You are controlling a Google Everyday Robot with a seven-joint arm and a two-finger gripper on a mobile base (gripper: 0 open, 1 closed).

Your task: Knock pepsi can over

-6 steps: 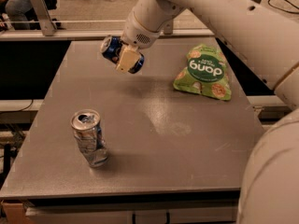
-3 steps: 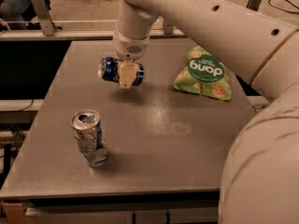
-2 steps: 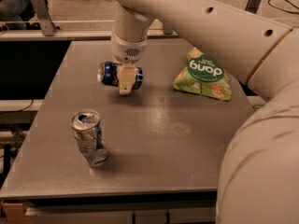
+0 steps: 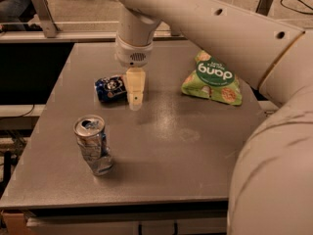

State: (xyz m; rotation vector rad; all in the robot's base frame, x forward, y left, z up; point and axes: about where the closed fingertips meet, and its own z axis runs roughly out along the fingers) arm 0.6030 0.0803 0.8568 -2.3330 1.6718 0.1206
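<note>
A grey table [image 4: 186, 155] is seen with three things set on its top. The pepsi can [image 4: 110, 88] is laid on its side in the far left part, its length running left to right. A dented silver can [image 4: 93, 146] is stood upright near the front left. A green snack bag [image 4: 212, 80] is laid flat at the far right. The gripper [image 4: 135, 100] is held low over the table, just beside the pepsi can's right end.
</note>
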